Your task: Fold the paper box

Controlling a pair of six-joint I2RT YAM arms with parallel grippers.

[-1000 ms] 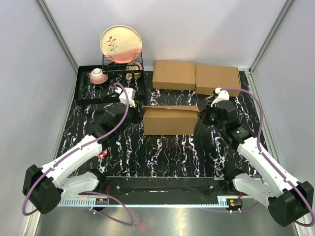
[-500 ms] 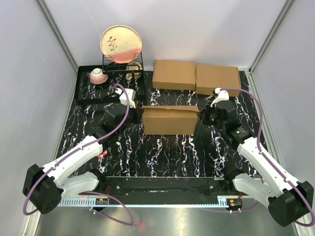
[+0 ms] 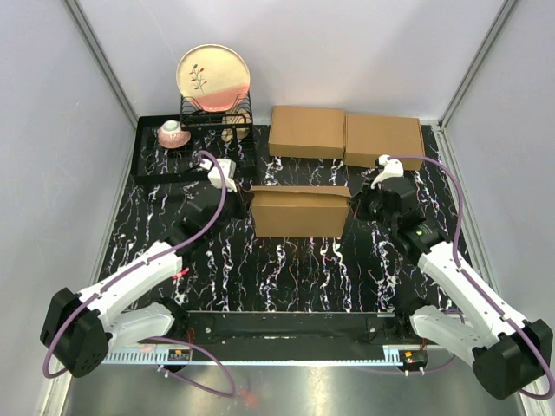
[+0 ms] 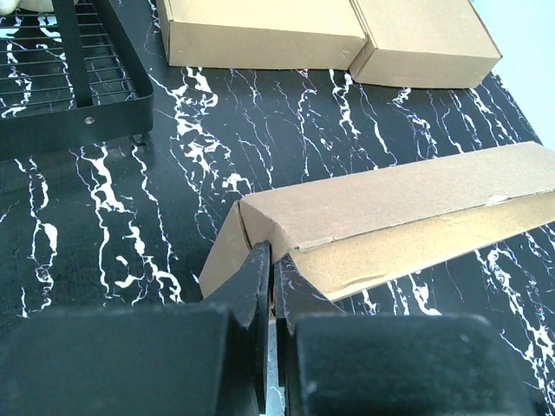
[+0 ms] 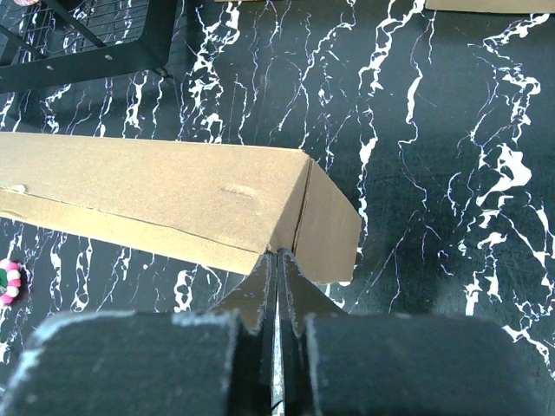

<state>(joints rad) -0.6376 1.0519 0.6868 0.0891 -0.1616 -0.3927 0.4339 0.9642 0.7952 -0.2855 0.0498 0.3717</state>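
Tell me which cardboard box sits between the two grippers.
The paper box mid-table, left gripper and right gripper at its ends; the two flat boxes lie side by side at the back.

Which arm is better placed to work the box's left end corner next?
Left, likely: the left hand is shut right at that corner of the box; the right hand is shut at the opposite end.

One brown corrugated-cardboard paper box point(image 3: 300, 212); two flat brown closed cardboard boxes point(image 3: 307, 132) point(image 3: 384, 140); one round cream-and-pink plate point(image 3: 213, 76); one black wire rack point(image 3: 244, 113).
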